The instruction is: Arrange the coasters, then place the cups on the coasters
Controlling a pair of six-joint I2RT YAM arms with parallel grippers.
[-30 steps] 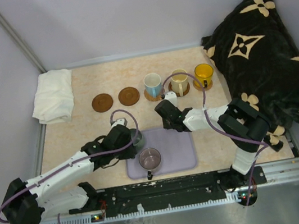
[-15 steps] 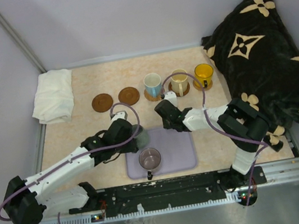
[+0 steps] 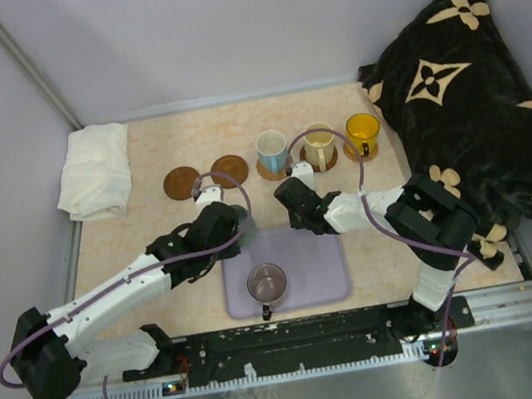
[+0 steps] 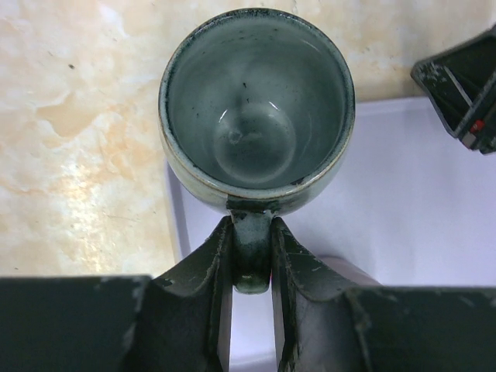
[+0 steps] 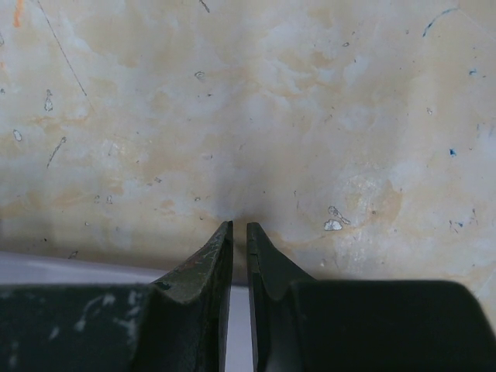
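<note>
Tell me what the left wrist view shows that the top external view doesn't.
Left wrist only: the left gripper shut on the handle of the grey-green cup, whose inside is empty.
Top external only: two bare coasters; the white-and-blue cup, cream cup and yellow cup, each on a coaster; the purplish cup on the tray; the white cloth; the black blanket.
Both: the lavender tray and the marbled tabletop.
</note>
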